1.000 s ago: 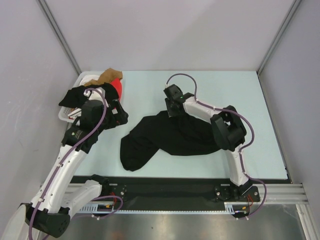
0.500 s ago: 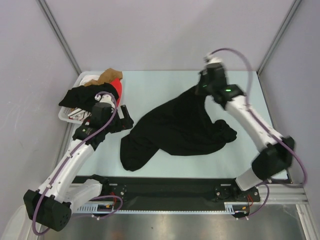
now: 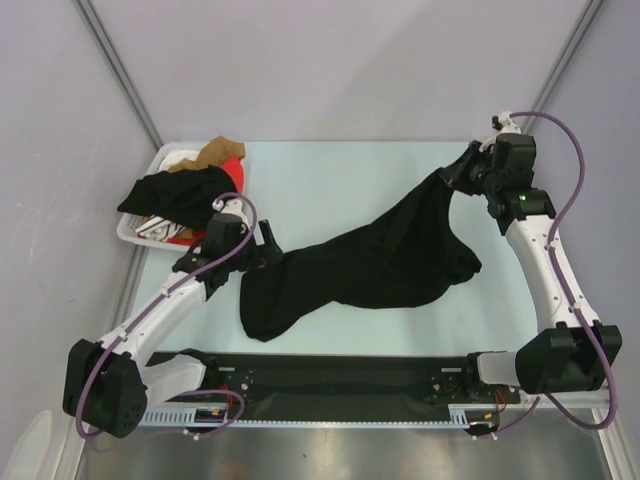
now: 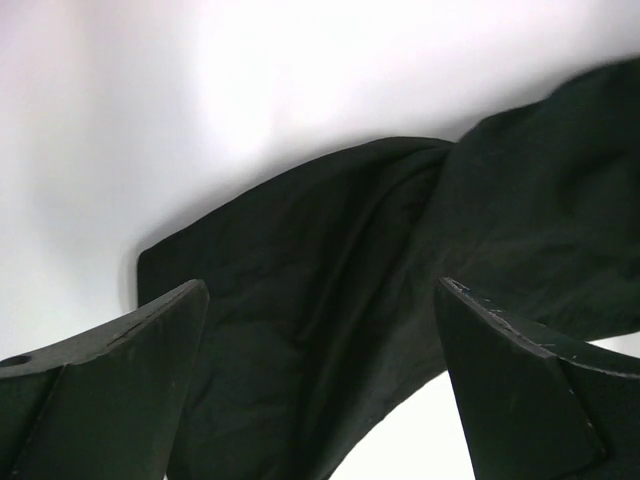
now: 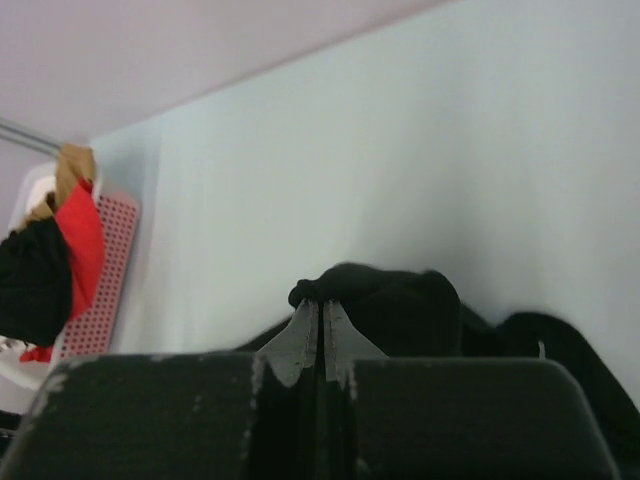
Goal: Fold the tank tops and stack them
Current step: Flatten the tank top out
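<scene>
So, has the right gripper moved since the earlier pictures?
Yes. The right gripper went from the middle of the table toward its far right corner, shut on the black tank top.

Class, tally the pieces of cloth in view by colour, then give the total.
Black: 2, the black tank top on the table and a black cloth draped over the basket
Red: 1, the red cloth in the basket
Brown: 1, the brown cloth in the basket
Black-and-white striped: 1, the striped cloth in the basket
Total: at least 5
</scene>
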You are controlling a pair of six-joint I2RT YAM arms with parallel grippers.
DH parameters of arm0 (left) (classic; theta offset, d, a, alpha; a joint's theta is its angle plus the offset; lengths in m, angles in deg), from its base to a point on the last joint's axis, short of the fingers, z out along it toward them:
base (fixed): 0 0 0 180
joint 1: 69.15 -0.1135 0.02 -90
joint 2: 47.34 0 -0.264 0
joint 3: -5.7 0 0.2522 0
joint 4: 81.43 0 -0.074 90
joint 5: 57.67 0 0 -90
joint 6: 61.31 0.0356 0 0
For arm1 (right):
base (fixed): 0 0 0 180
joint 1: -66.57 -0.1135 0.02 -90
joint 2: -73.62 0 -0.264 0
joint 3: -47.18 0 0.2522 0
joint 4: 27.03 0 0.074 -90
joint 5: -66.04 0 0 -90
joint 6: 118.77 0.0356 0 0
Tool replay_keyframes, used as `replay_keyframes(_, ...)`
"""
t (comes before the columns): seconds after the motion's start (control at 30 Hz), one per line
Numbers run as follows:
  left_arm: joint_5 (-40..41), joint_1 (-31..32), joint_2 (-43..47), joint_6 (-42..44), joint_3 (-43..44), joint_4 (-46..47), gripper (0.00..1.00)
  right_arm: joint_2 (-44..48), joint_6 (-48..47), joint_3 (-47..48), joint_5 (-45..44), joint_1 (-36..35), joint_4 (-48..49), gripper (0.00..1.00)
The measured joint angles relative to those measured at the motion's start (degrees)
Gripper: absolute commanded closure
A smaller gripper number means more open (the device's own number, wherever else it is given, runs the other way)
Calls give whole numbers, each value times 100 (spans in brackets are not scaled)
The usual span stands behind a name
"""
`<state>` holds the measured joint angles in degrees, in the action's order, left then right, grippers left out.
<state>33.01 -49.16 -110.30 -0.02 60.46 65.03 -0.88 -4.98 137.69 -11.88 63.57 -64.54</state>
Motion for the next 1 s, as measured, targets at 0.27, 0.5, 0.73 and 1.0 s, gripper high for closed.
replay_keyframes(0.27,-111,629,-81,15,-125,380,1,-103,129,-205,50,361,-166,100)
replay_keyframes(0.5,-153,1110,-238,-46,-345,400,3,-103,411,-293,-232,1067,-109,100)
replay_keyframes(0.73,17,1145,918,-380,-1222,17,4,-101,496,-380,-470,1224,-131,100)
replay_keyframes(1.0,245,1718,2761,-1202,-1412,-660,0,-103,623,-479,-520,1325,-107,100)
